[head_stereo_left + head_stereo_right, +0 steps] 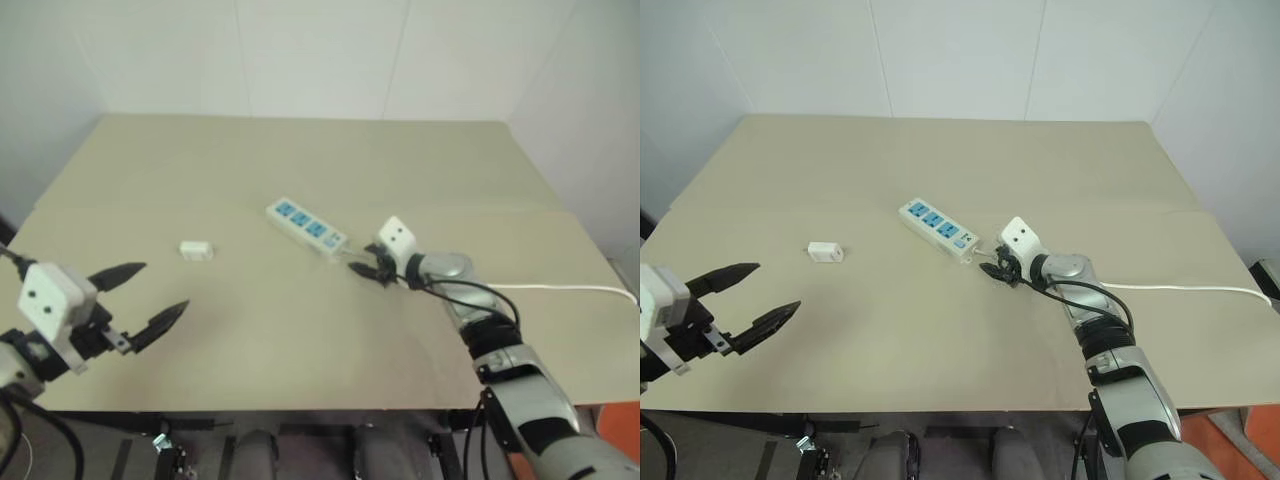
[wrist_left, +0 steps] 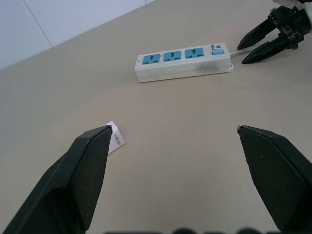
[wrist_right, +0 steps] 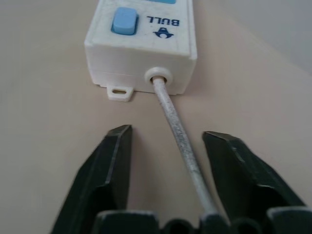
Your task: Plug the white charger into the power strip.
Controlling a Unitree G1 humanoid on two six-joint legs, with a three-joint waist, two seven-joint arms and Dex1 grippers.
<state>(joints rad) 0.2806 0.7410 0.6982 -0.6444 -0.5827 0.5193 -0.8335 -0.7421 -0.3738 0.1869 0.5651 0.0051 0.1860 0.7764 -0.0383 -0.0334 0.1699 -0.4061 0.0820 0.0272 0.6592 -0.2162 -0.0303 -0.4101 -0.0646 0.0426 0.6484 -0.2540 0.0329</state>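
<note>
The power strip (image 1: 307, 225) is a long white bar with three blue sockets, lying slantwise at the middle of the table. Its thin white cord (image 3: 183, 146) leaves the end by the blue switch. My right gripper (image 1: 358, 267) sits low at that end, open, one finger on each side of the cord and neither touching it. To the left of the strip, the white charger (image 1: 196, 250) rests apart from it on the table. My left gripper (image 1: 166, 285) hovers open and empty near the front left edge, short of the charger (image 2: 116, 140).
The beige table (image 1: 300, 150) has bare room behind and in front of the strip. The cord (image 1: 560, 288) trails off to the right edge of the table. White walls close the back.
</note>
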